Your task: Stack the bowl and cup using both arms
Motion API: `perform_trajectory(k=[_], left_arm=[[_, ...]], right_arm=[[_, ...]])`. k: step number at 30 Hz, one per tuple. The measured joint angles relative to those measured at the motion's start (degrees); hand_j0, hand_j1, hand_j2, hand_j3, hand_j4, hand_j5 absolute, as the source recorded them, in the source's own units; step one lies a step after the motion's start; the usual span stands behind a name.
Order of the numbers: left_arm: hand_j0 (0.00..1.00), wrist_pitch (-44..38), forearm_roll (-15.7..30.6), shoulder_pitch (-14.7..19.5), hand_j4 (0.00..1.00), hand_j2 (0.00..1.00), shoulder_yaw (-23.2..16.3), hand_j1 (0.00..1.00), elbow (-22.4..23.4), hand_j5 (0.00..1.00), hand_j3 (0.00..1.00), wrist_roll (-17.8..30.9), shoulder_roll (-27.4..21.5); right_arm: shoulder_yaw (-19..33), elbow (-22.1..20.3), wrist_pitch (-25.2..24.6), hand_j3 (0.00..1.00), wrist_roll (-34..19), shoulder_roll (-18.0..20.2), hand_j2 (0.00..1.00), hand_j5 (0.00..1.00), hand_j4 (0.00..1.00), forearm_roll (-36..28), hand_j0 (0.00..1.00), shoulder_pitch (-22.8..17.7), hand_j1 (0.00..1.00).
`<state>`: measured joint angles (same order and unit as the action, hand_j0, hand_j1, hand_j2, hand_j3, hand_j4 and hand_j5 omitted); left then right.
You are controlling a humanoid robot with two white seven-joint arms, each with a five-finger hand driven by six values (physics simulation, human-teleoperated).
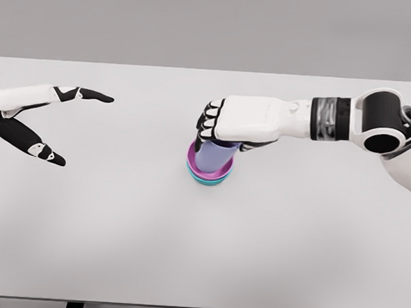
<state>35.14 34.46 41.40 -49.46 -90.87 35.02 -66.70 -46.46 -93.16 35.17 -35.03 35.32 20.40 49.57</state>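
Head view: the right hand (225,124) curls its fingers around the lilac cup (214,156), which stands inside the bowl (209,174) at mid-table (199,251). The left hand (43,120) rests spread and empty. The cup looks light, stiff and smooth, so gripping its sides is best.
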Motion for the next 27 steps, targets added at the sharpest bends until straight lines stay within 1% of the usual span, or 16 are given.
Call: perform_trajectory(k=[2,3,4,5,8,12,13,15,19,20,23,27], left_arm=[[1.00,0.00,0.01,0.00,1.00,1.00,0.00,1.00,0.00,1.00,1.00,0.00,0.00],[1.00,0.00,0.00,0.00,1.00,1.00,0.00,1.00,0.00,1.00,1.00,0.00,0.00],[1.00,0.00,0.00,0.00,1.00,1.00,0.00,1.00,0.00,1.00,1.00,0.00,-0.01],[1.00,0.00,0.01,0.00,1.00,1.00,0.00,1.00,0.00,1.00,1.00,0.00,-0.01],[1.00,0.00,0.00,0.00,1.00,1.00,0.01,1.00,0.00,1.00,1.00,0.00,0.01],[1.00,0.00,0.03,0.00,1.00,1.00,0.00,1.00,0.00,1.00,1.00,0.00,0.00],[1.00,0.00,0.04,-0.01,1.00,1.00,0.00,1.00,0.00,1.00,1.00,0.00,0.01],[1.00,0.01,0.00,0.00,1.00,1.00,-0.01,1.00,0.00,1.00,1.00,0.00,0.02],[1.00,0.02,-0.11,-0.03,1.00,1.00,0.02,1.00,-0.06,1.00,1.00,0.00,0.03],[1.00,0.00,-0.04,-0.01,1.00,1.00,0.03,1.00,-0.07,1.00,1.00,0.00,0.03],[1.00,0.00,-0.15,0.00,1.00,1.00,0.02,1.00,-0.04,1.00,1.00,0.00,0.00],[1.00,0.00,-0.29,-0.09,1.00,1.00,0.01,1.00,-0.02,1.00,1.00,0.00,-0.03]], right_arm=[[-0.21,0.22,0.00,0.71,0.00,-0.14,0.71,0.71,0.71,0.03,0.71,0.00,0.71],[-0.30,0.28,0.00,0.81,0.00,-0.18,0.81,0.81,0.81,0.14,0.81,0.00,0.81],[-0.38,0.30,0.00,0.93,0.00,-0.21,0.93,0.93,0.93,0.49,0.93,0.00,0.93],[-0.41,0.30,0.00,0.97,0.00,-0.23,0.97,0.97,0.97,0.98,0.97,0.00,0.97],[-0.49,0.21,0.00,1.00,0.00,-0.25,1.00,1.00,1.00,2.04,1.00,0.00,1.00],[-0.04,-0.35,0.00,1.00,0.00,0.10,1.00,1.00,1.00,2.40,1.00,0.35,1.00],[0.97,-0.59,0.02,1.00,0.00,0.42,1.00,1.00,1.00,2.34,1.00,-0.08,1.00],[5.48,-1.35,0.03,1.00,0.00,3.10,1.00,1.00,1.00,2.01,1.00,-1.40,1.00],[16.06,-1.82,0.03,1.00,0.01,10.71,1.00,1.00,1.00,-0.49,1.00,-10.02,1.00],[18.45,-1.78,0.07,1.00,-0.02,12.00,1.00,1.00,1.00,-0.80,1.00,-11.86,1.00],[23.86,-1.62,0.04,1.00,-0.01,14.35,1.00,1.00,1.00,-1.40,1.00,-15.12,1.00],[26.68,-1.05,0.00,1.00,0.00,16.81,1.00,1.00,1.00,-1.78,1.00,-15.38,1.00]])
